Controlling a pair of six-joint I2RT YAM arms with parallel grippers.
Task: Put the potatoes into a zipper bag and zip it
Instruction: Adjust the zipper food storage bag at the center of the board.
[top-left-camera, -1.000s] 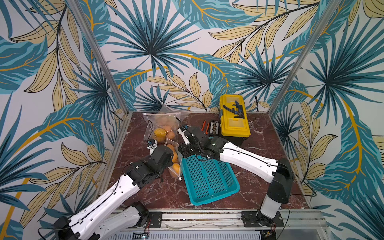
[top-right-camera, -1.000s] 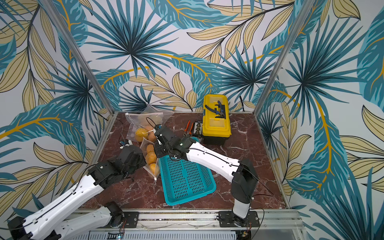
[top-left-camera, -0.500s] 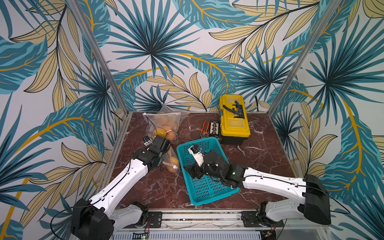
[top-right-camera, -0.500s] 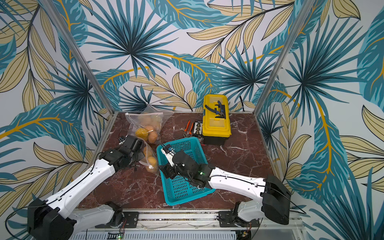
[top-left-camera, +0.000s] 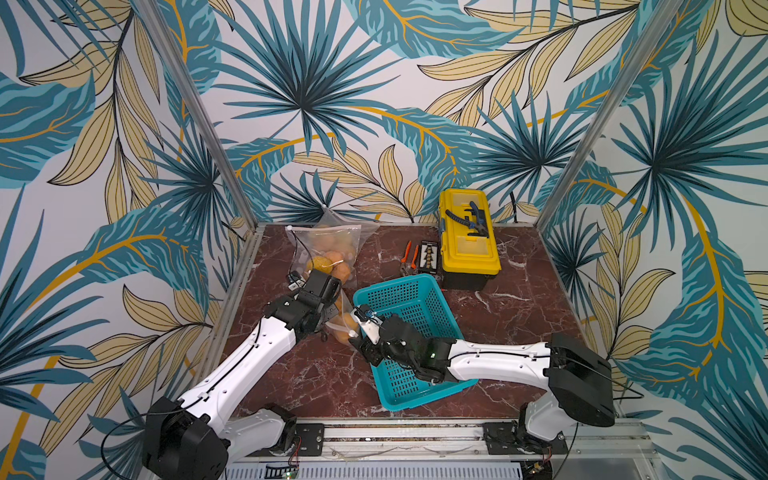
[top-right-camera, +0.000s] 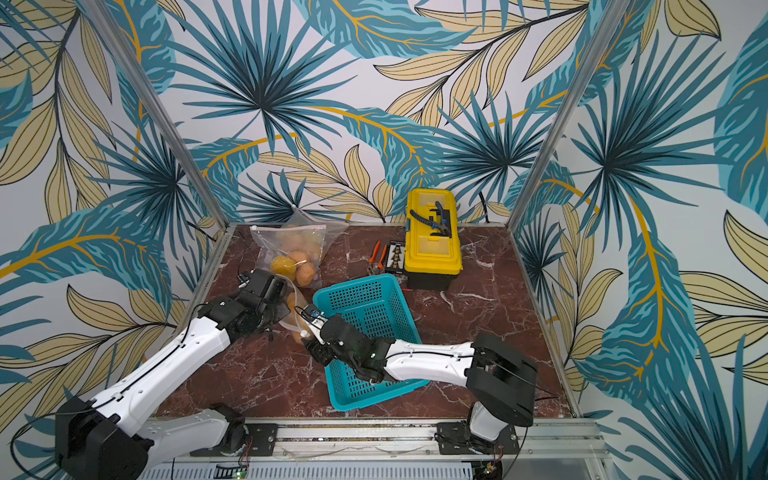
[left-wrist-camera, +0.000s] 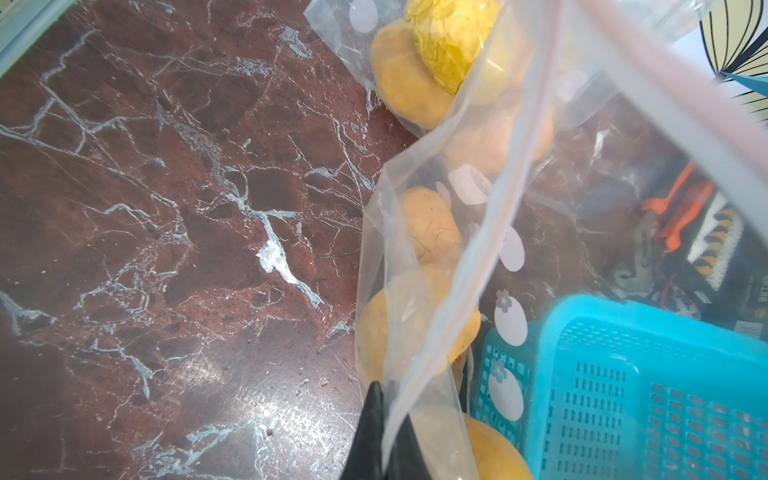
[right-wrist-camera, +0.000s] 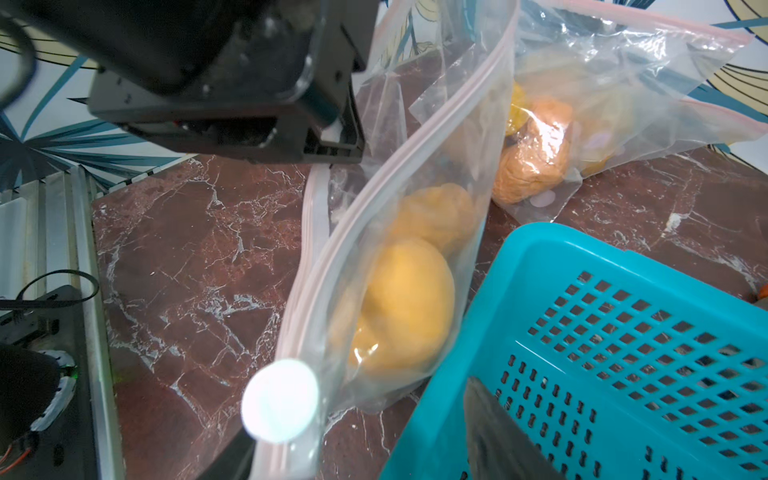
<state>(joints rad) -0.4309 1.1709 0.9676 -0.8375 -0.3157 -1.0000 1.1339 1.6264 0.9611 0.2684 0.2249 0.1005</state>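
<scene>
**A:** What is happening left of the basket (top-left-camera: 415, 309)?

**B:** The left gripper (left-wrist-camera: 384, 440) is pinching the top edge of a clear zipper bag (right-wrist-camera: 415, 187). Its fingers are pressed together on the film, lifting that end off the table (top-left-camera: 519, 316). The bag is leaning against the basket's left wall.

**A:** And the potatoes?

**B:** Several potatoes (right-wrist-camera: 407, 303) are sitting inside that bag. None are showing loose on the table or in the visible part of the basket. A second bag (top-left-camera: 332, 245), beyond the basket's far left corner, is holding more.

**A:** So which step is this?

**B:** I am judging that loading is done and zipping is starting. The two tracks are gaping apart, and the white slider (right-wrist-camera: 279, 400) is sitting at the end beside the middle of the basket's left wall.

**A:** The right gripper?

**B:** The right gripper (right-wrist-camera: 361, 424) is reaching over that wall. Its fingers are standing apart with the slider end of the bag between them, gripping nothing.

**A:** What is the next move asking for?

**B:** Closing on the slider, then drawing it along the track toward the left gripper, which is serving as the anchor. The film is limp, so the track probably needs pulling taut first.

**A:** Right of the basket?

**B:** Pliers (top-left-camera: 409, 255) and a yellow toolbox (top-left-camera: 469, 241) are lying beyond its far right corner, clear of the work.
</scene>
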